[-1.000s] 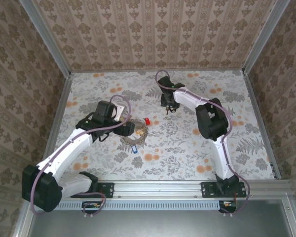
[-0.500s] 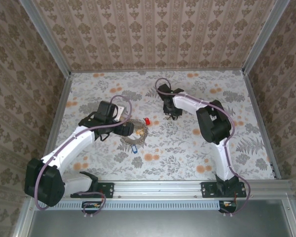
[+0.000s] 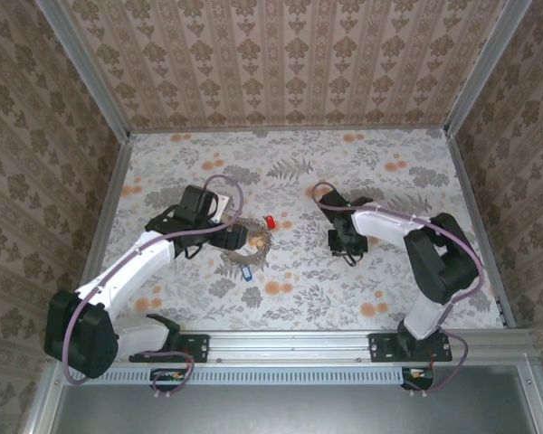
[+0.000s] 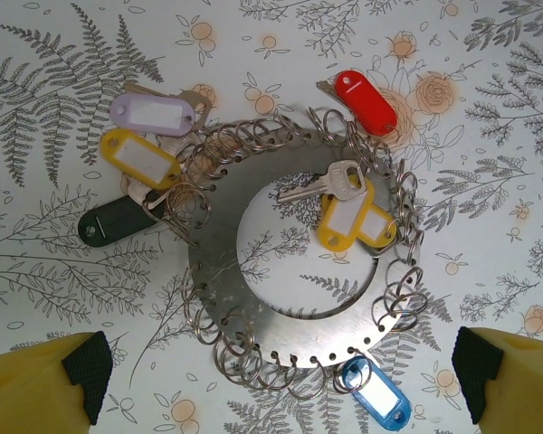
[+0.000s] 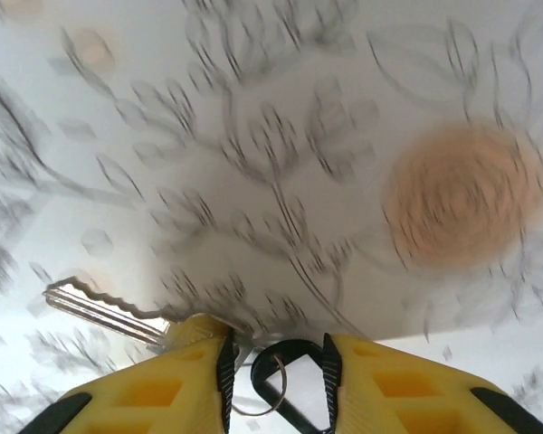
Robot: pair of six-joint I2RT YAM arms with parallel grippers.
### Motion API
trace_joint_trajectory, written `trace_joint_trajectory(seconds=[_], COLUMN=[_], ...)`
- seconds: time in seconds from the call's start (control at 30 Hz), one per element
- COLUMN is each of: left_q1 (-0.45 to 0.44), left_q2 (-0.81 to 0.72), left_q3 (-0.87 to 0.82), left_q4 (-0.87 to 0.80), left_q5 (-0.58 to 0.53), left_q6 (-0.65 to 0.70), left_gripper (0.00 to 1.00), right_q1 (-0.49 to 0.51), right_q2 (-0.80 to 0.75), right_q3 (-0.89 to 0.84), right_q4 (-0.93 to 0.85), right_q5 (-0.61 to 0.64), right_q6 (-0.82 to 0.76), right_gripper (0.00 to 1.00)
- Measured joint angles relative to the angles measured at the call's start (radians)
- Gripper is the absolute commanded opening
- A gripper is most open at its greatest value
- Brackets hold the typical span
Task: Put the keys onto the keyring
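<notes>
Near edge first: the left arm and right arm rise from the rail and reach out over the flowered surface.

The left tool hangs right above the keyring, fingers spread wide and touching nothing. Their yellow tips poke in at the bottom corners of the wrist view, the rest cut off. The keyring lies flat, left of centre on the surface: a broad silvery disc with a hole and small wire loops all round its rim.

The keys sit round it. Nearest is a blue tag at the rim, just inside the frame. In the hole lie a bare metal key and two overlapping yellow tags. To one side a bunch: black tag, yellow tag, lilac tag, their blades tucked under and hard to make out. Farthest, a red tag just at the rim. Which are hooked onto loops, I can't tell.

The right tool is well apart from the keyring, low over the surface, pads pressed in on a single key. Its toothed blade juts sideways. A dark loop and a little wire ring sit between the pads, but the picture is smeared and the head is hidden.
</notes>
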Motion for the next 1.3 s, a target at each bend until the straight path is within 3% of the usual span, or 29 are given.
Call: trace_joint_trajectory(seconds=[0.2, 0.37, 0.53, 0.73, 0.97, 1.13, 1.23, 1.3], left_q1=[-0.006, -0.02, -0.032, -0.067, -0.119, -0.12, -0.116, -0.081], left_q2=[0.016, 0.016, 0.014, -0.019, -0.034, 0.036, 0.08, 0.092], left_q3=[0.0, 0.0, 0.0, 0.0, 0.001, 0.032, 0.046, 0.046], left_q4=[0.0, -0.002, -0.004, -0.004, -0.008, -0.034, -0.04, -0.041], left_q5=[-0.003, -0.014, -0.032, -0.037, -0.026, 0.016, 0.038, 0.112], left_q6=[0.0, 0.001, 0.013, 0.05, 0.079, 0.075, 0.061, 0.038], left_gripper=[1.0, 1.0, 1.0, 0.99, 0.91, 0.88, 0.89, 0.88], right_q1=[0.0, 0.0, 0.0, -0.002, -0.002, 0.039, 0.094, 0.115], right_q2=[-0.12, -0.252, -0.426, -0.594, -0.591, -0.526, -0.447, -0.359], right_q3=[-0.066, -0.083, -0.154, -0.383, -0.341, -0.304, -0.278, -0.235], right_q4=[-0.008, -0.003, 0.034, 0.161, 0.163, 0.168, 0.257, 0.362], right_q5=[-0.04, -0.078, -0.103, -0.108, -0.07, -0.066, -0.11, -0.187], right_q6=[0.005, 0.052, 0.272, 0.677, 0.807, 0.849, 0.804, 0.681], right_gripper=[0.44, 0.43, 0.42, 0.38, 0.39, 0.38, 0.32, 0.28])
